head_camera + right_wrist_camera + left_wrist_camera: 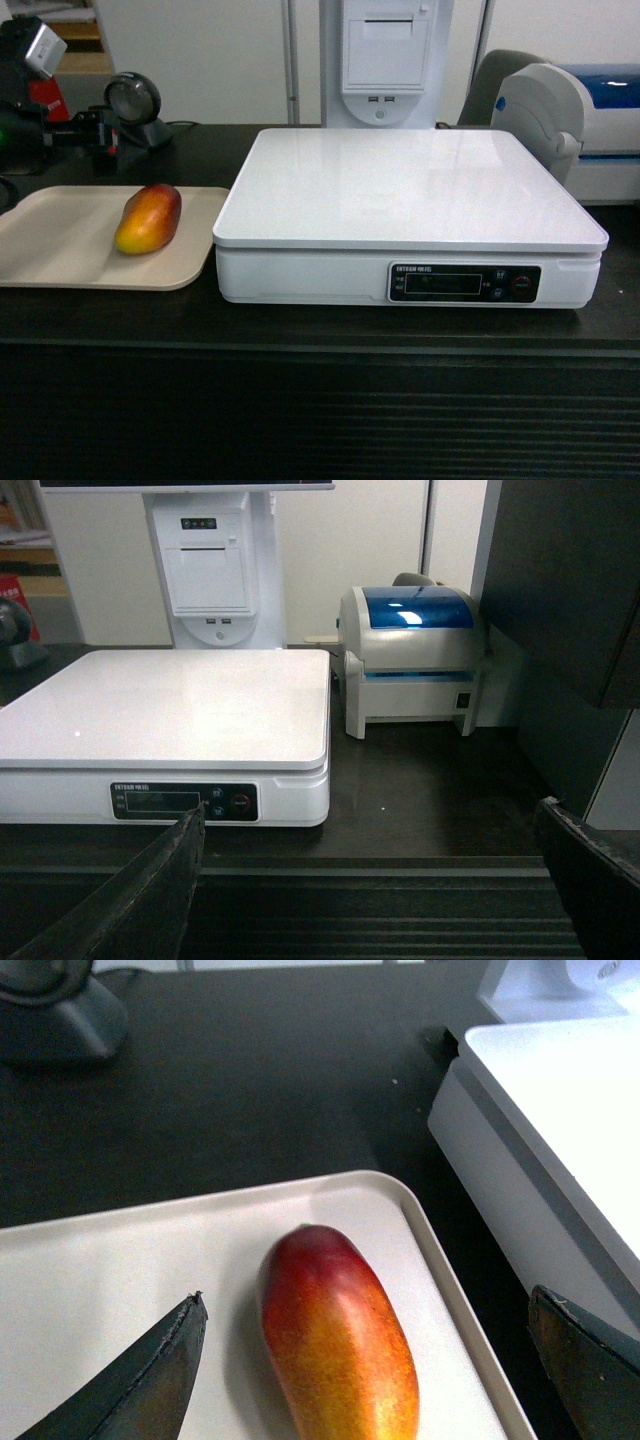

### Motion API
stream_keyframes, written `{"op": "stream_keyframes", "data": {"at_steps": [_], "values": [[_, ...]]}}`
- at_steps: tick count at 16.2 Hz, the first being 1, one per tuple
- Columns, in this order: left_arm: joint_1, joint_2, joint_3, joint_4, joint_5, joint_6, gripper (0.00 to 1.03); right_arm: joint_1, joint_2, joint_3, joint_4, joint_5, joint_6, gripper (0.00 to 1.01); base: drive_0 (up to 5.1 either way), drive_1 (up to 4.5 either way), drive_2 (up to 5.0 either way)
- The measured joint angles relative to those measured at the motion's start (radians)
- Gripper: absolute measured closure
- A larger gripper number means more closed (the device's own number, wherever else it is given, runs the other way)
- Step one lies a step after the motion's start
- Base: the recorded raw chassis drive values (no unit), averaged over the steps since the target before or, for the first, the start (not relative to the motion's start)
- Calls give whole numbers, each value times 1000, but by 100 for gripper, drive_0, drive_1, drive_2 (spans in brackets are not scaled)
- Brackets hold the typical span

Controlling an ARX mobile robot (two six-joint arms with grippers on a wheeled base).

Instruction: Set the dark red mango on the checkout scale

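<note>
Mango [340, 1345] lies on the beige tray [100, 1290], between my left pincer's [365, 1370] wide-spread fingers, ungrasped. I judge this the approach: next I descend, close, then carry right onto the scale [560, 1130].

Even indoor light; soft glare on the scale [400, 185]; wrist views slightly blurred.

mango [148, 219]: 1 | scale [410, 190]: 1 | tray [60, 250]: 1 | printer [412, 660]: 1
</note>
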Motion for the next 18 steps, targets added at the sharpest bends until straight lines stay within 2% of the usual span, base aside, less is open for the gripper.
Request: {"op": "stream_keyframes", "data": {"at_steps": [4, 8, 18], "values": [[-32, 70, 77, -67, -21, 2, 5, 0, 0, 0, 0, 0, 0, 3, 0, 0, 0], [-38, 144, 159, -114, -60, 8, 5, 0, 0, 0, 0, 0, 0, 3, 0, 0, 0], [-31, 241, 253, -196, -47, 7, 5, 0, 0, 0, 0, 0, 0, 3, 0, 0, 0]]}}
